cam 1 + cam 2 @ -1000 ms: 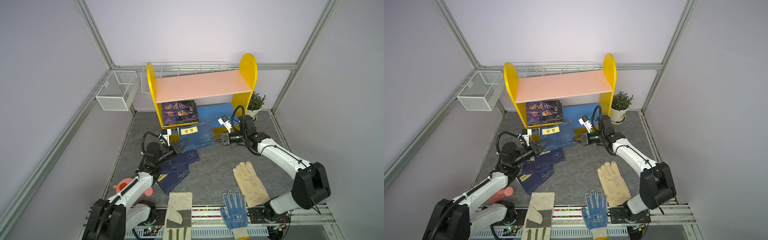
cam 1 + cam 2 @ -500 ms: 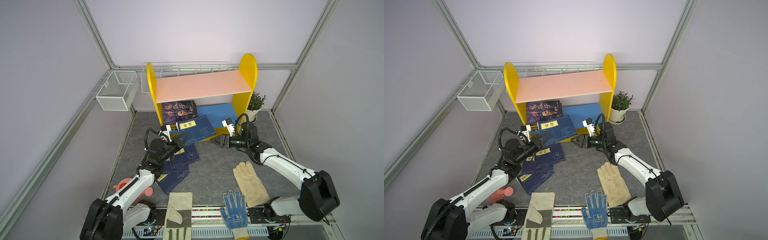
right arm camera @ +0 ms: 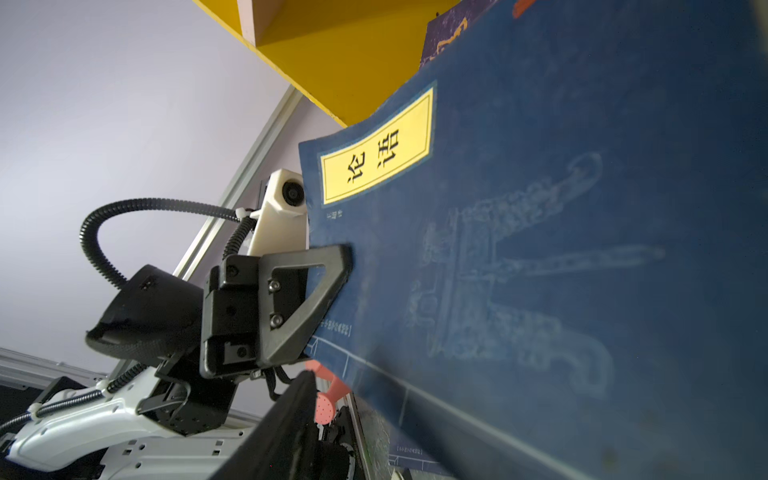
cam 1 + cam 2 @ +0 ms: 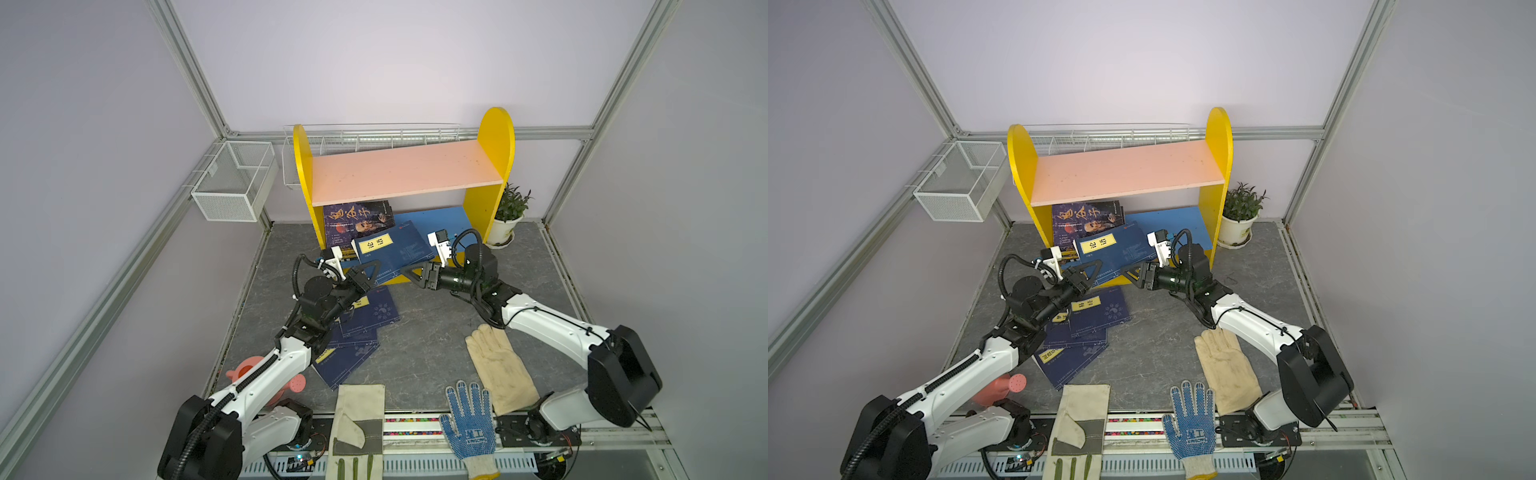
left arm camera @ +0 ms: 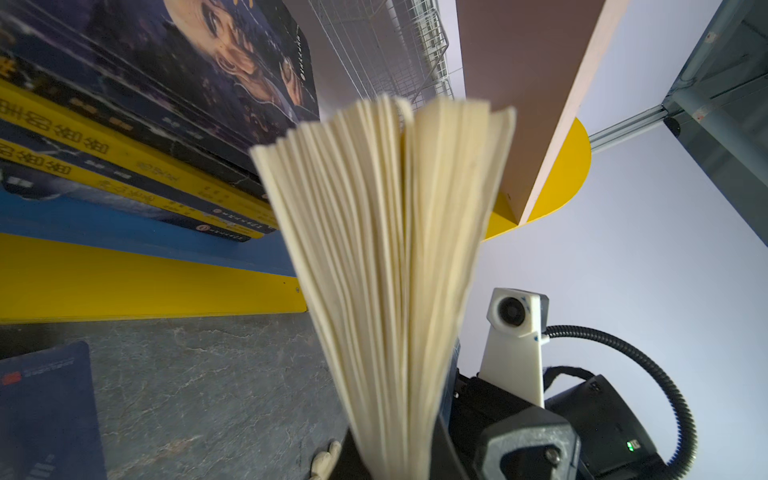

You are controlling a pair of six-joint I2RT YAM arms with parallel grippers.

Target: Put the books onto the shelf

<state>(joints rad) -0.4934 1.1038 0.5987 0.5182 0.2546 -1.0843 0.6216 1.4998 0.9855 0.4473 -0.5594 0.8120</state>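
Low in the shelf (image 4: 492,137) lie stacked dark books (image 4: 358,220).

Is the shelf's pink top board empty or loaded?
Empty: the pink top board is bare in both top views; books lie stacked on the blue board.

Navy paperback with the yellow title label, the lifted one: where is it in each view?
Top view: navy yellow-labelled paperback, centre, before the yellow-sided shelf.
Top view: centre again.
Left wrist: its fanned cream page edges, centre.
Right wrist: cover fills the right side.
Shared landmark: the shelf.
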